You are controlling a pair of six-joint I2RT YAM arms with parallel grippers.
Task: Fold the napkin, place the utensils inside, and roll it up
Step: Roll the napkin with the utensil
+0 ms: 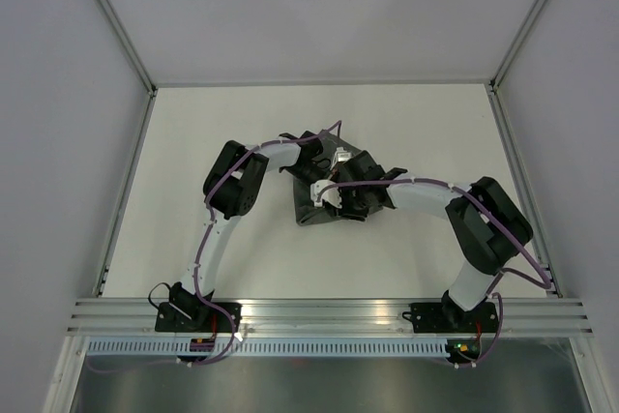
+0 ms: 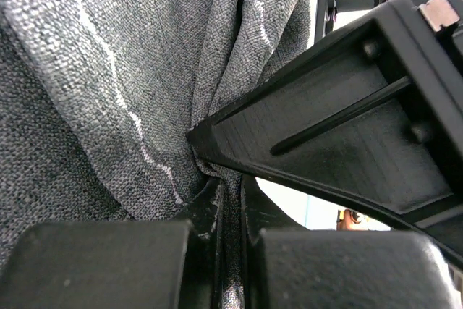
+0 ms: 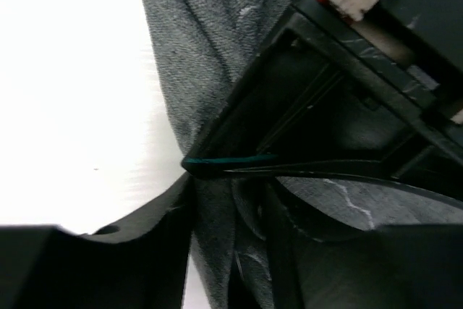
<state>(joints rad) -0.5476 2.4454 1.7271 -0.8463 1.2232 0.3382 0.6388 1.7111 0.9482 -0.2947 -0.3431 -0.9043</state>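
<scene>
The dark grey napkin [image 1: 311, 212] lies bunched at the middle of the table, with both grippers meeting over it. My left gripper [image 1: 332, 171] [image 2: 230, 197] is shut on a thin fold of the napkin [image 2: 108, 106], whose pale stitched hem runs down the cloth. My right gripper [image 1: 334, 198] [image 3: 228, 211] comes in from the right, and a thick fold of napkin [image 3: 195, 48] fills the gap between its fingers. A teal streak [image 3: 231, 159] shows only as a slim line just beyond those fingers, on the edge of my left gripper's black finger.
The white table [image 1: 193, 142] is framed by aluminium rails [image 1: 126, 200] at left and right and by light walls. In the left wrist view the right gripper's black finger [image 2: 347, 128] crosses close in front. The left gripper's body [image 3: 362, 56] crowds the right wrist view.
</scene>
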